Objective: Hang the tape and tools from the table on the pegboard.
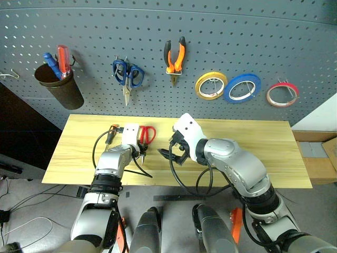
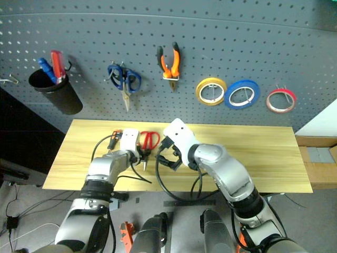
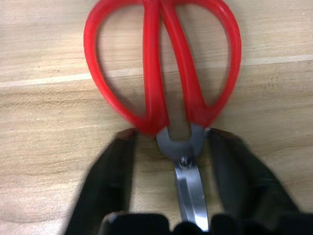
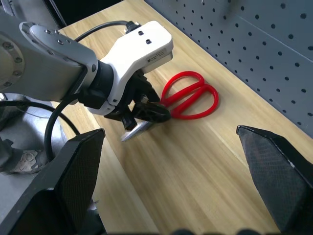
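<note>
Dark pegboard (image 1: 221, 37) fills the far wall in the head views, already holding the pliers (image 1: 175, 58) and red tape (image 1: 282, 94), while on the yellow table (image 1: 253, 147) the left gripper (image 1: 141, 149) sits at the red scissors (image 1: 147, 135) and the right gripper (image 1: 174, 155) hovers just beside, jaws wide apart. Only the left wrist view shows both fingers (image 3: 110, 181) flanking the pivot where blades meet handles, still well apart and seemingly not yet clamped. From the right wrist view the blade tip pokes out beneath that gripper; I judge a pinch there could slip or swing the scissors on lifting.
</note>
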Controlling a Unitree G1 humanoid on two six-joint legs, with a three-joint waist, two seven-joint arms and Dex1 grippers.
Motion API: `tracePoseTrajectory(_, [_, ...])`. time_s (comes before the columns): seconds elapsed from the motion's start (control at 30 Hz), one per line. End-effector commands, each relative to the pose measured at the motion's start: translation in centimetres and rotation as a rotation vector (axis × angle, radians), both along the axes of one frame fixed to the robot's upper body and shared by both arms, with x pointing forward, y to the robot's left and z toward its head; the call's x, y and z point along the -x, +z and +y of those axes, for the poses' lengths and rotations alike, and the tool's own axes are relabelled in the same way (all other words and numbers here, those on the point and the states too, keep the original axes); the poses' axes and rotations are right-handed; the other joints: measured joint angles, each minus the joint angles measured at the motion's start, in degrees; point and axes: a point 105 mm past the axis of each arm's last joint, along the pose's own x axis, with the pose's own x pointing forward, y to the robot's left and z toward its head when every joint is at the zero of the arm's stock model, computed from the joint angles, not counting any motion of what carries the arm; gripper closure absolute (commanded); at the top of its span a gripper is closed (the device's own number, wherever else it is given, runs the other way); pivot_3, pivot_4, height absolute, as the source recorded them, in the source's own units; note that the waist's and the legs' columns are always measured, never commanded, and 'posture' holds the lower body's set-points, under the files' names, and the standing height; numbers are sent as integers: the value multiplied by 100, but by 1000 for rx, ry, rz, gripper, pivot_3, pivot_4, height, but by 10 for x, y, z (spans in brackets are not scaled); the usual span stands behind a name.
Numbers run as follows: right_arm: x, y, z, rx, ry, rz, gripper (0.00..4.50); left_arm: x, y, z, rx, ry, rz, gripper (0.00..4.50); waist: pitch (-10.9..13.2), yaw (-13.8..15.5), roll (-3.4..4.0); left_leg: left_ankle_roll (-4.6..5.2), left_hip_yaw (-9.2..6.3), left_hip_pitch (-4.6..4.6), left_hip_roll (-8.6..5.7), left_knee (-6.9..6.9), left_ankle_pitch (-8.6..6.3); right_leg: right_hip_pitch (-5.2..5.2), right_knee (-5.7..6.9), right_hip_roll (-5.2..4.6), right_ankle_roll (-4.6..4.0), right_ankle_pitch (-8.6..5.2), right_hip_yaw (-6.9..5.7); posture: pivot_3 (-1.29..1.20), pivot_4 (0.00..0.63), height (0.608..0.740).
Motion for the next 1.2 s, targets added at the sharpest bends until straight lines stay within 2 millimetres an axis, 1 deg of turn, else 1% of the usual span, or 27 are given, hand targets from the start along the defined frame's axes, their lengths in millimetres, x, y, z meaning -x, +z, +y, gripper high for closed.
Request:
tracePoseTrajectory(0.03, [6, 22, 3, -33, 40, -73, 0, 7, -7, 2, 18, 10, 8, 3429, -1, -4, 0, 0, 0, 0, 0, 0, 0, 0, 0, 0, 0, 0, 0, -93, 266, 740])
tracePoseTrajectory(0.13, [3, 25, 1, -28, 28, -93, 0, 12, -4, -6, 105, -25, -11, 3429, -1, -10, 0, 0, 0, 0, 1, -1, 0, 0, 0, 0, 0, 0, 0, -95, 267, 740])
tracePoseTrajectory(0.2, [2, 26, -1, -27, 16, -100, 0, 13, -2, -9, 129, -37, -26, 3429, -2, -13, 0, 0, -1, 0, 2, -1, 0, 0, -1, -1, 0, 0, 0, -96, 266, 740])
tracePoseTrajectory(0.33, [-2, 32, -15, -19, -21, -128, 0, 21, 9, 2, 94, -44, -108, 3429, -2, -21, 0, 0, 1, -1, 4, -1, 0, -1, -3, -3, 0, 0, 2, -102, 267, 740])
tracePoseTrajectory(0.47, [12, 41, -23, -21, 60, -170, 0, 32, 28, 10, -6, -103, -255, 3429, -1, -29, 0, 0, -1, -2, 11, -5, 0, -2, -5, -5, 0, 0, 2, -107, 271, 740])
tracePoseTrajectory(0.53, [17, 51, -25, -40, 96, -227, 0, 40, 39, 11, -43, -127, -348, 3429, -1, -34, 1, 0, 0, -1, 11, -6, -1, -2, -6, -4, 0, 0, 3, -108, 273, 740])
tracePoseTrajectory(0.63, [28, 65, -28, -72, 147, -294, 0, 54, 63, 13, -101, -167, -514, 3429, -1, -33, 0, 0, 2, -2, 16, -4, -1, 0, -9, -7, 0, 0, 4, -105, 274, 740])
tracePoseTrajectory(0.73, [33, 74, -32, -109, 164, -318, 0, 65, 88, 11, -156, -218, -656, 3429, -1, -29, 0, 1, 1, -1, 22, -4, -1, 3, -10, -12, 0, 0, 3, -98, 275, 740])
tracePoseTrajectory(0.8, [37, 79, -33, -135, 181, -329, 0, 73, 99, 8, -200, -257, -721, 3429, -1, -29, 0, 1, 0, -1, 22, -4, -1, 4, -9, -11, 0, 0, 2, -94, 277, 740])
tracePoseTrajectory(0.93, [42, 86, -37, -172, 204, -345, 0, 88, 129, 11, -312, -289, -874, 3429, -1, -25, 0, 2, 2, 0, 21, -4, -1, 6, -11, -10, 0, 0, 4, -87, 274, 740])
tracePoseTrajectory(1.03, [42, 90, -37, -193, 219, -357, 0, 92, 153, 15, -398, -298, -985, 3429, -1, -18, 0, 2, 1, 0, 19, -5, -1, 6, -10, -8, 0, -1, 2, -79, 271, 740])
tracePoseTrajectory(1.1, [41, 91, -38, -194, 222, -364, 0, 91, 165, 18, -440, -294, -1032, 3429, -1, -10, 0, 2, 1, 0, 13, -4, -1, 6, -10, -6, 0, -1, 2, -74, 267, 740])
tracePoseTrajectory(1.17, [39, 90, -38, -185, 221, -372, 0, 87, 173, 28, -460, -239, -1047, 3429, -1, 0, 0, 2, 1, 0, 12, -4, -1, 6, -10, -6, 1, -1, 2, -66, 264, 740])
tracePoseTrajectory(1.2, [38, 90, -39, -182, 220, -373, 0, 85, 177, 29, -471, -233, -1062, 3429, -1, 4, 0, 2, 1, 0, 10, -3, -1, 6, -10, -6, 1, -1, 1, -66, 263, 740])
